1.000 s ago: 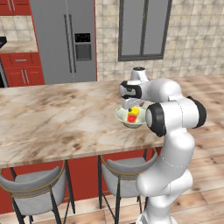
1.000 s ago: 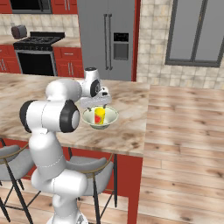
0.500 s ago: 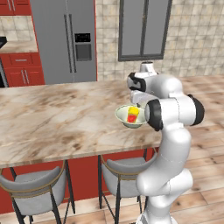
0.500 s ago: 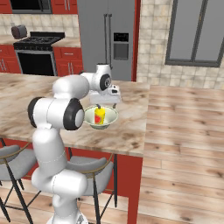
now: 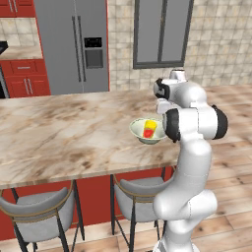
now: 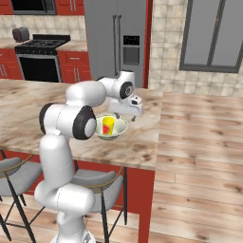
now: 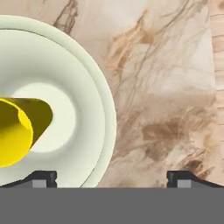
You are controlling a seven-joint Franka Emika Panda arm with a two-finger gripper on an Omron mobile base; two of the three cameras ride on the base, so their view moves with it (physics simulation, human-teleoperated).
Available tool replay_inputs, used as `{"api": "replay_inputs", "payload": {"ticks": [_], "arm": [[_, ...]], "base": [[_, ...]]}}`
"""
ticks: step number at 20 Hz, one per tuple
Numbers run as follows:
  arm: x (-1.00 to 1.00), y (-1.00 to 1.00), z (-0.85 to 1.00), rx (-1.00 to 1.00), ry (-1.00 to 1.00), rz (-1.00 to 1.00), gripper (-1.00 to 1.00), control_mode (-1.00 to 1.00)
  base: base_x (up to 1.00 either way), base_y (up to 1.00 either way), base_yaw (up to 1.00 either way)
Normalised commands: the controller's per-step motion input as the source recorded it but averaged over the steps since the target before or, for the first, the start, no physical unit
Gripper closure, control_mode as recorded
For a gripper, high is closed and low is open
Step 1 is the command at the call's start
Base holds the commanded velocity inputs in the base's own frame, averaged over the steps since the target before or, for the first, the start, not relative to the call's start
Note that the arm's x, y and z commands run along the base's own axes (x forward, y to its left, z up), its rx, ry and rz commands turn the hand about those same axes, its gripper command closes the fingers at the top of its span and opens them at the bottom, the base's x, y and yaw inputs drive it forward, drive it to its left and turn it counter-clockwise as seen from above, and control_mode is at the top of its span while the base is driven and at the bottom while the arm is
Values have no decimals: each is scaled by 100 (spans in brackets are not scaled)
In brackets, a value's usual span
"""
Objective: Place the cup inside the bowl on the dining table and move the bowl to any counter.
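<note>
Left base view shows the cup (image 5: pixel 149 129) standing inside the bowl (image 5: pixel 147 131), so I judge the first half of the task done. The bowl sits on the dining tabletop (image 5: pixel 64 135) near its long front edge and toward the end corner where the marble gives way to wood floor. What is left, as I read it, is the whole second half: gripping the bowl by its rim and carrying it to the counter (image 5: pixel 22 51) over the red cabinets along the back wall, well apart from here.

The fingers (image 7: pixel 111 177) stand spread as wide as they go and hold nothing. In the hand view one tip hangs over the inside of the bowl, the other over bare marble just beside it, so the rim lies between them from above; whether they are low enough to close on it I cannot tell.

Around the bowl the marble is bare. Grey stools (image 5: pixel 34 209) stand under the front edge, below the work. The arm's own elbow (image 6: pixel 71 121) crowds the bowl's near side in the right base view. A refrigerator (image 5: pixel 74 44) and a stove (image 6: pixel 40 59) flank the far counter runs; the tabletop itself lies between robot and wall.
</note>
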Motion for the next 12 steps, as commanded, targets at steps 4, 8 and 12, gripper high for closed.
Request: {"api": "replay_inputs", "payload": {"ticks": [4, 8, 12], "arm": [[0, -30, -26, 16, 0, -20, -100, -100], [1, -27, -19, 19, 0, -16, -100, -100], [0, -17, -1, 18, 0, -8, -100, -100]], "base": [[0, 0, 0], [0, 0, 0], [0, 0, 0]]}}
